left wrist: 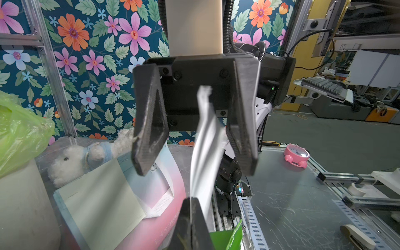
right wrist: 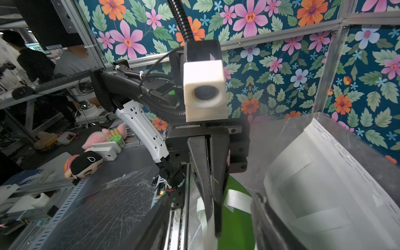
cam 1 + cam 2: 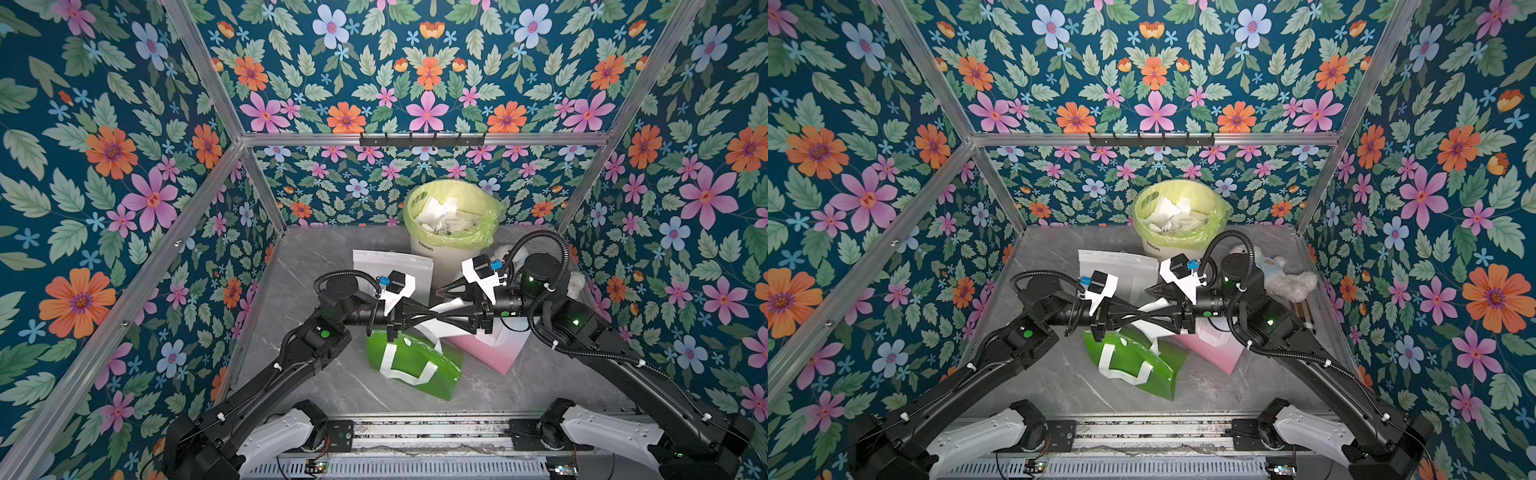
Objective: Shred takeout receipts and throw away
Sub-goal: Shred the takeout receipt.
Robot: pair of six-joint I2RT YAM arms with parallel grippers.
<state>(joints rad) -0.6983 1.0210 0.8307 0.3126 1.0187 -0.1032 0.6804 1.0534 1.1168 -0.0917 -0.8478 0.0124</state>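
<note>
Clamping the receipt (image 1: 205, 140) before the bin (image 3: 424, 245), your left gripper (image 1: 191, 203) faces your right gripper (image 1: 195, 166), jaws apart around it; green bag (image 3: 422, 372) and pink bag (image 3: 503, 353) lie underneath.

Green bag (image 3: 444, 370) lay flat on the grey table (image 3: 311, 374), white handles up. Pink bag (image 3: 503, 353) sat just beside it, white bag (image 3: 386, 266) behind it, plush toy (image 3: 1291, 282) further back. Hook rack (image 3: 422, 140) hung on the wall beyond.
</note>
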